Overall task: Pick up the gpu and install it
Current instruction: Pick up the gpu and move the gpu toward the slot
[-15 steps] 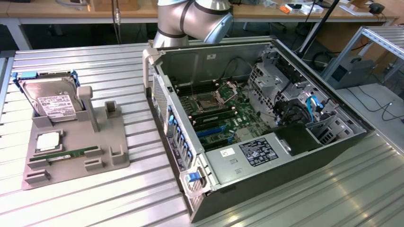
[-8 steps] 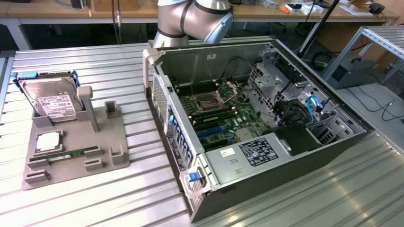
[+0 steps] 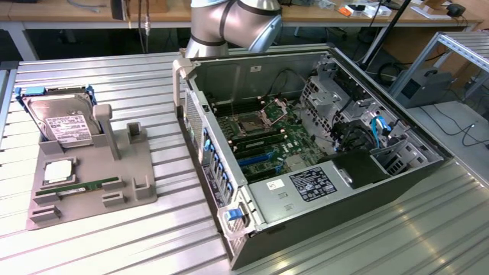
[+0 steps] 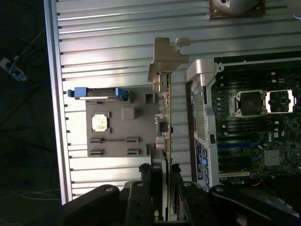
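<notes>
In the wrist view the gpu (image 4: 165,117) is seen edge-on as a thin card, its silver metal bracket (image 4: 167,59) at the end away from me. My gripper (image 4: 162,188) is shut on the card's near end, one finger on each face. The card hangs high above the metal table, over the gap between the grey parts holder (image 4: 117,141) and the open computer case (image 4: 202,80). The motherboard (image 4: 249,132) lies exposed inside the case. In the exterior view the arm (image 3: 233,23) rises behind the case (image 3: 382,189), whose motherboard (image 3: 264,137) has blue slots (image 3: 256,159).
The grey holder (image 3: 114,189) stands at the exterior view's left with a hard drive (image 3: 65,120), a processor chip (image 3: 59,171) and a green memory stick (image 3: 84,188). Drive cages and cables (image 3: 359,120) fill the case's right side. A ribbed metal table (image 3: 382,240) carries everything.
</notes>
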